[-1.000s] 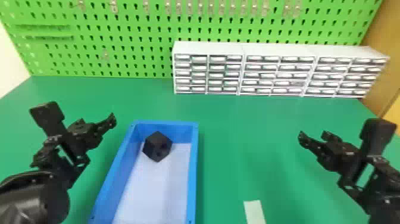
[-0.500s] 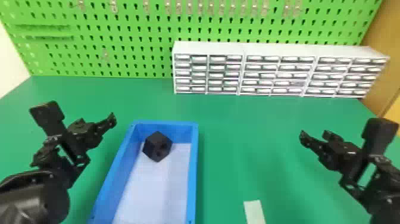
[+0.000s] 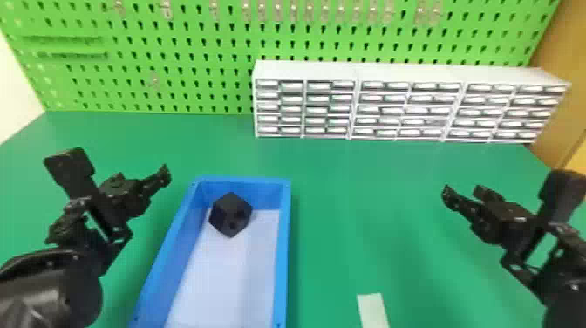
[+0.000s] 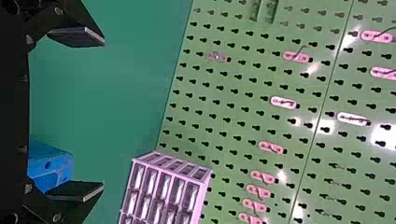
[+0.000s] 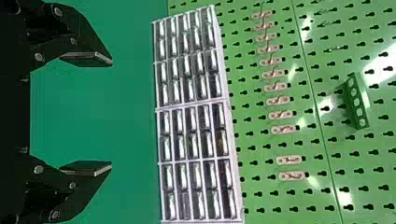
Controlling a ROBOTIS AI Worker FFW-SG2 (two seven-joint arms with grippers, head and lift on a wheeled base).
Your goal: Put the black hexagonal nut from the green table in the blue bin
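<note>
The black hexagonal nut (image 3: 230,214) rests inside the blue bin (image 3: 284,244), at its far end by the left corner. Left of the bin, above the green table (image 3: 366,205), is my left gripper (image 3: 141,182), apart from bin and nut. My right gripper (image 3: 463,196) hangs well over to the bin's right. In the left wrist view, that left gripper (image 4: 103,113) is open and holds nothing, with a corner of the blue bin (image 4: 51,164) beside one finger. The right wrist view has the right gripper (image 5: 111,112) open too, its fingers wide apart with nothing between them.
White drawer cabinets (image 3: 357,100) line the table's back right, against a green pegboard (image 3: 183,56) with hooks. A pale strip (image 3: 373,310) lies on the table at the near edge, right of the bin.
The right arm has shifted very slightly to the right, away from the bin. Left arm, nut and bin have stayed where they were.
</note>
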